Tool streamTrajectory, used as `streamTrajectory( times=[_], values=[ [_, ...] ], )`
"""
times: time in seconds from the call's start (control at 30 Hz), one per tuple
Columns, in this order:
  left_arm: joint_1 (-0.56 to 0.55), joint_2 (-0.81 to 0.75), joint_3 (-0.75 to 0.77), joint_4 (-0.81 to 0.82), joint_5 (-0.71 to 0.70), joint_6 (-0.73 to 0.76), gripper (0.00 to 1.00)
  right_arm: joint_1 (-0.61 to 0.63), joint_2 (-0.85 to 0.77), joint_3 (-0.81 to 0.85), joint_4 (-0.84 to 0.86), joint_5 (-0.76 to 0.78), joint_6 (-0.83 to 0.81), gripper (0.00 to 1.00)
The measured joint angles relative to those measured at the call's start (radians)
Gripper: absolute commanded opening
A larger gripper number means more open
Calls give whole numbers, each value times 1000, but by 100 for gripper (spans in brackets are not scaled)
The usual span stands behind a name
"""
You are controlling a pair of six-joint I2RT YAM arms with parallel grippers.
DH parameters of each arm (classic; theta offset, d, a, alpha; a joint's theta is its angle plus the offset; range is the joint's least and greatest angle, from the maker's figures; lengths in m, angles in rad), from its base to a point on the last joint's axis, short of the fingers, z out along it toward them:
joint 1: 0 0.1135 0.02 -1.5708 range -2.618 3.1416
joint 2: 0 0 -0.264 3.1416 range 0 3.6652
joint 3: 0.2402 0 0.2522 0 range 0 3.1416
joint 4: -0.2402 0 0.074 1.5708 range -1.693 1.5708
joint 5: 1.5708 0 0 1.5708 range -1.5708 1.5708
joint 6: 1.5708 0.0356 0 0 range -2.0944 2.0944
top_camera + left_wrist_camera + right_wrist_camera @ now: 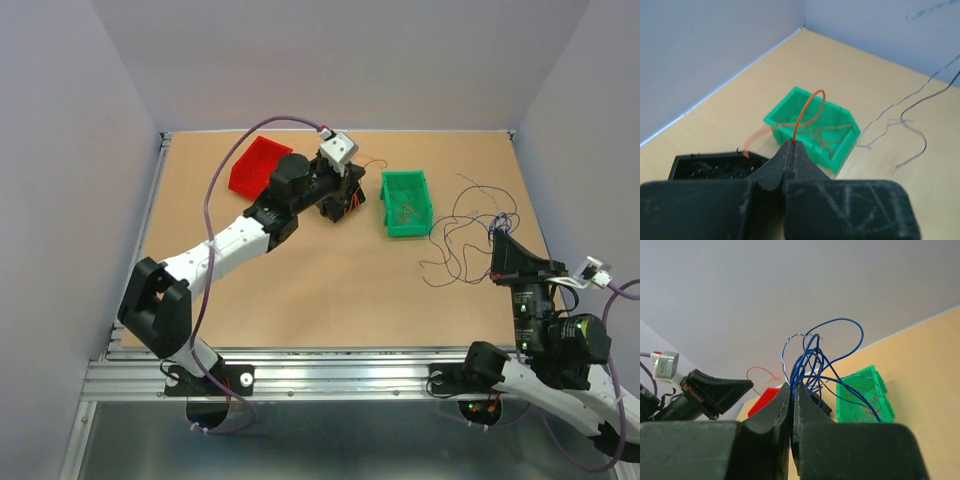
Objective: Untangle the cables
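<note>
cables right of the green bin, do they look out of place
No. The dark cables hang in the air over the table beside the green bin, from the right gripper, shut on a blue bundle. Nothing looks damaged.

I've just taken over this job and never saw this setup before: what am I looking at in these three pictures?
Two robot arms are bolted at the table's near edge. The top picture looks down from behind them: left arm on the left, right arm on the right. The other two come from a camera on each wrist, looking out past its gripper. On the table sit a red bin, a black bin and a green bin with thin wires inside; the dark wires beside it hang from the right gripper. The left gripper is shut on one orange wire; the right gripper is shut on a bunch of blue wires.
</note>
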Motion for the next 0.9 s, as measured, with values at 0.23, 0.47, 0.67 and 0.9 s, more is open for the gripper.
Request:
streamTrajectory(
  times=[0.23, 0.47, 0.67, 0.9],
  values=[
    [-69, 202, 206, 108, -127, -129, 0, 0, -64, 0, -2, 77, -1, 1],
    [-100, 460, 447, 97, -175, -148, 0, 0, -65, -1, -12, 129, -2, 1],
    [-108, 603, 525, 74, -210, -134, 0, 0, -66, 0, -45, 167, 8, 1],
    [-107, 637, 513, 74, -204, -129, 0, 0, -66, 0, -97, 185, 32, 1]
  ],
)
